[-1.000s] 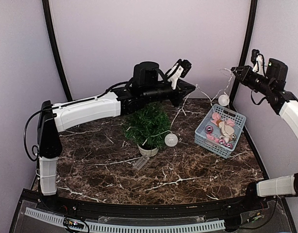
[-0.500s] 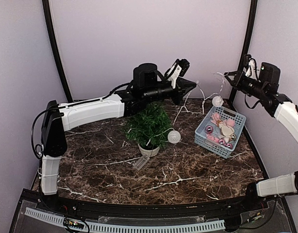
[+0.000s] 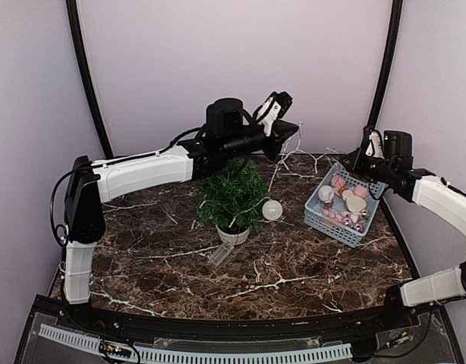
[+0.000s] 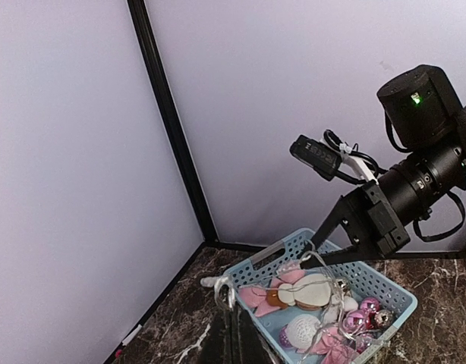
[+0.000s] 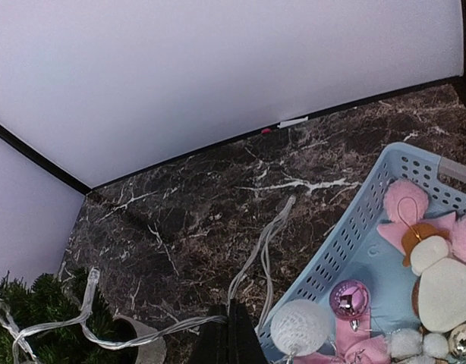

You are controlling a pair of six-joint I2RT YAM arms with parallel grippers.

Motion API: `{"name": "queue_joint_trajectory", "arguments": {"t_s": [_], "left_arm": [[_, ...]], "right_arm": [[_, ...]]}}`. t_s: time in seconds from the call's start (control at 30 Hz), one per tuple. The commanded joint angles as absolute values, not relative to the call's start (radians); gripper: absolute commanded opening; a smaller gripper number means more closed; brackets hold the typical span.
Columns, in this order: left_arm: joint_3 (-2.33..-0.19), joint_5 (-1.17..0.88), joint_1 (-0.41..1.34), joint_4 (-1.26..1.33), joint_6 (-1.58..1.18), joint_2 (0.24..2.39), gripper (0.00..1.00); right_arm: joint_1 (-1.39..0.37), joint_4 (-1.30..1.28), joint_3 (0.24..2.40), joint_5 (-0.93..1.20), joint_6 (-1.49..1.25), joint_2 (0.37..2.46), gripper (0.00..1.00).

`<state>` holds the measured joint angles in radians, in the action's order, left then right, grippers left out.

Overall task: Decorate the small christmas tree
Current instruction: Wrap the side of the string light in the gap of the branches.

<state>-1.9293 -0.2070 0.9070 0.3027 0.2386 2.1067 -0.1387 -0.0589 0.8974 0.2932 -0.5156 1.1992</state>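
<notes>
Small christmas tree (image 3: 233, 193) wears light string (image 5: 257, 254) — left tool (image 4: 229, 337), right tool (image 5: 229, 334) both pinched shut on string.

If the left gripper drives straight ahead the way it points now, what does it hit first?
Probably the wall beyond the blue basket; depth is unclear, so the right gripper could come first.

Overhead view and both wrist views share the basket (image 3: 333, 227).

The left arm (image 3: 142, 171) reaches far forward, left hand (image 3: 292, 130) closed; the right hand (image 3: 360, 158), closed, points inward.
</notes>
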Motion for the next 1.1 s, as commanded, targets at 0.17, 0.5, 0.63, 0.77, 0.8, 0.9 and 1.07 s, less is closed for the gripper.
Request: {"name": "queue_joint_trajectory", "arguments": {"t_s": [0.17,0.5,0.63,0.77,0.8,0.9,1.07], "left_arm": [[-1.915,-0.113,0.902,0.283,0.307,2.102,0.0],[-1.914,-0.251,0.902,0.251,0.278,2.064,0.0],[-1.908,-0.295,0.902,0.235,0.267,2.047,0.0],[-1.906,-0.31,0.901,0.229,0.26,2.036,0.0],[-1.906,-0.312,0.902,0.227,0.257,2.033,0.0],[-1.905,-0.328,0.902,0.222,0.25,2.026,0.0],[-1.895,-0.353,0.902,0.21,0.234,2.004,0.0]], "right_arm": [[-0.162,-0.03,0.841,0.353,-0.517,1.252,0.0],[-0.162,-0.185,0.807,0.334,-0.499,1.099,0.77],[-0.168,-0.055,0.727,0.533,-0.476,0.987,0.83],[-0.175,0.025,0.737,0.594,-0.479,0.986,0.84],[-0.178,0.051,0.745,0.599,-0.488,1.004,0.83],[-0.21,0.164,0.755,0.688,-0.447,1.047,0.8],[-0.248,0.211,0.792,0.712,-0.311,1.119,0.74]]}}
